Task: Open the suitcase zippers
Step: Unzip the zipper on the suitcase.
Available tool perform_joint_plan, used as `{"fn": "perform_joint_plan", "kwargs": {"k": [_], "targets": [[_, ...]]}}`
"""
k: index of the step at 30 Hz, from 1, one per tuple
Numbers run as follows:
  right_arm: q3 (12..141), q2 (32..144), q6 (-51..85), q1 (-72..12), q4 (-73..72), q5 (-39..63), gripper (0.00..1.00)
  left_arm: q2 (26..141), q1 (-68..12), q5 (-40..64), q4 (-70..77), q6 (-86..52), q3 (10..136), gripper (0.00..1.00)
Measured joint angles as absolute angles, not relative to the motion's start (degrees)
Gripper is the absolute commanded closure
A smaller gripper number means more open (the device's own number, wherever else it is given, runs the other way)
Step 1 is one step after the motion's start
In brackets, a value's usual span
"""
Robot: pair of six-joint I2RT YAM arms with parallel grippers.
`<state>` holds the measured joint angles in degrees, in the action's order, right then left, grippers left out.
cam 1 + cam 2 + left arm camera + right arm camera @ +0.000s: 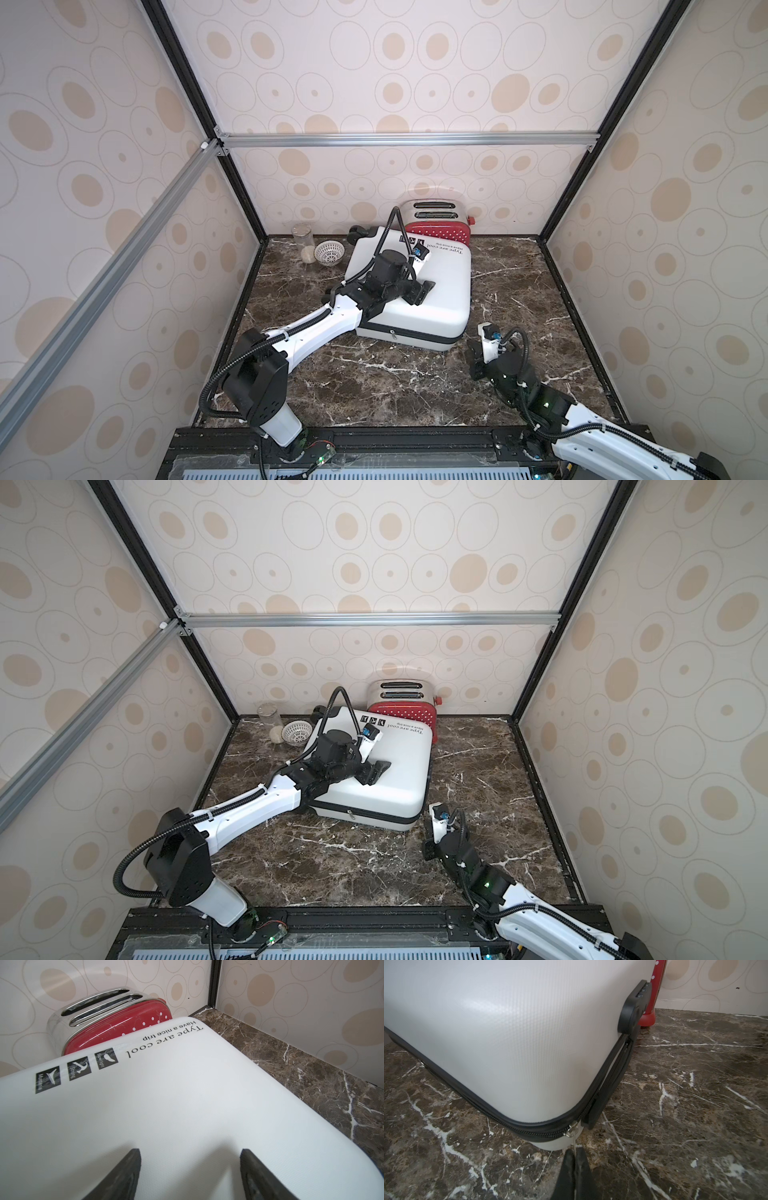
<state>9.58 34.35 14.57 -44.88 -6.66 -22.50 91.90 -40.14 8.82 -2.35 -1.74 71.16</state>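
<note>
The white suitcase lies flat on the marble table, printed side up. My left gripper rests open on the top shell, with nothing between its fingers. The black zipper band runs around the seam. At the near right corner a silvery zipper pull hangs from its slider, and my right gripper is shut on the pull's thin tab. In both top views another pull hangs on the front seam.
A red dotted toaster stands behind the suitcase, touching its far edge. A glass jar and a white basket sit at the back left. Patterned walls close in three sides. A black lock block juts from the suitcase's side.
</note>
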Motion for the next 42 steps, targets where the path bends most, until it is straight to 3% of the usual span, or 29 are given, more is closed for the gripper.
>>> {"fn": "perform_joint_plan", "kwargs": {"k": [8, 31, 42], "targets": [[9.7, 41.2, 14.5, -36.4, -15.0, -14.9, 1.00, 91.2, -39.8, 9.1, -0.7, -1.7, 69.6, 0.24], [16.7, 74.1, 21.5, -14.8, -45.5, 13.0, 1.00, 90.5, -38.3, 9.7, 0.7, -1.7, 68.3, 0.24], [18.7, 76.3, 21.1, -14.3, -46.0, 19.3, 1.00, 88.7, -38.5, 9.4, -2.4, -1.7, 68.9, 0.24]]}}
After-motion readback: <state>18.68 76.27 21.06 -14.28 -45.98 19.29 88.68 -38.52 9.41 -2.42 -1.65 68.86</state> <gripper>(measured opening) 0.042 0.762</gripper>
